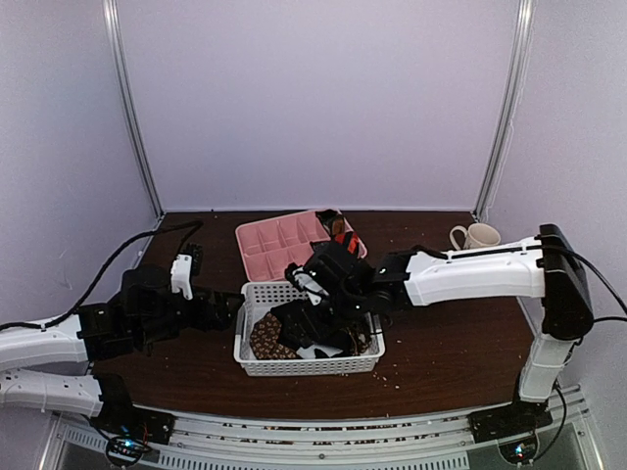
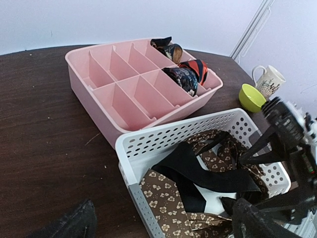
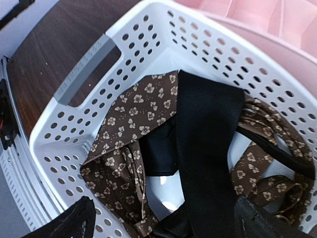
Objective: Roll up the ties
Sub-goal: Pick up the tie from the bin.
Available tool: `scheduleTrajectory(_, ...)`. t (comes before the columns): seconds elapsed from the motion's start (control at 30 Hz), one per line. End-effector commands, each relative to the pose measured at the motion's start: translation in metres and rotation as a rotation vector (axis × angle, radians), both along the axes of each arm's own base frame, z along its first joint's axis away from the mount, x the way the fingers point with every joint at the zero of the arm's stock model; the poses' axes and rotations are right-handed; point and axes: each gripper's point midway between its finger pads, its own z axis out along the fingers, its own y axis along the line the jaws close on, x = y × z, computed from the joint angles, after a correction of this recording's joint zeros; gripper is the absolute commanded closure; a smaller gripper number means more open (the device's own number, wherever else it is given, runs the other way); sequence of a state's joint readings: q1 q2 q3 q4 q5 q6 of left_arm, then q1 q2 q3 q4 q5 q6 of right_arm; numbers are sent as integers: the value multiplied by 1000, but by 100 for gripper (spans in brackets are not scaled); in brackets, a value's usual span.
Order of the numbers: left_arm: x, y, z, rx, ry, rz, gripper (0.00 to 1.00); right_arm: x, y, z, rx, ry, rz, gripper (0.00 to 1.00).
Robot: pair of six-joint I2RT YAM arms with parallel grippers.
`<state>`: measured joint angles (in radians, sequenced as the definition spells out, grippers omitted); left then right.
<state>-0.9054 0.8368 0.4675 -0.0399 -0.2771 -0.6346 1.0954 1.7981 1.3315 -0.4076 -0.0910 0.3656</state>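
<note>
So far we had perhaps three coiled ties [image 2: 184, 74] in the pink tray [image 2: 99, 74], upper frame; the black tie [image 3: 208, 129] and brown ties [image 3: 126, 134] lay unrolled in the basket [image 3: 163, 44], left pincer [image 2: 163, 218] and right pincer [image 3: 163, 215] both spread apart.

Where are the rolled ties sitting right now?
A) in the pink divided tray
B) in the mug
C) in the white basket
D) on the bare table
A: the rolled ties sit in compartments at one end of the pink tray, while the white basket shows only loose ties.
</note>
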Motion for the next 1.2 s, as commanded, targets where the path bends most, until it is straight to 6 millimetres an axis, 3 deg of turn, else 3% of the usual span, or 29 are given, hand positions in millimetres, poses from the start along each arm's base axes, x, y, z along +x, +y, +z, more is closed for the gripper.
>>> scheduleTrajectory(0.0,0,3,-5,12,8,14,2,1,9,-22,-93,23,13,4)
scheduleTrajectory(0.27,-1,7,-10,24,14,27,2,15,14,-65,-215,34,-21,13)
scheduleTrajectory(0.37,-1,8,-8,26,11,28,2,16,16,-78,-235,43,-20,21)
scheduleTrajectory(0.47,-2,11,-7,26,10,33,2,19,17,-78,-241,36,-35,34)
scheduleTrajectory(0.6,-3,14,-7,23,4,41,2,23,16,-57,-213,6,-55,60)
scheduleTrajectory(0.73,-3,15,-4,25,-2,43,2,27,13,-21,-156,-39,-72,83)
scheduleTrajectory(0.93,-1,12,0,32,-4,38,2,28,10,28,-57,-72,-71,95)
scheduleTrajectory(1.0,0,10,1,39,-3,35,2,28,9,33,-32,-57,-67,100)
scheduleTrajectory(1.17,1,8,5,59,-10,25,2,27,4,56,46,-54,-58,100)
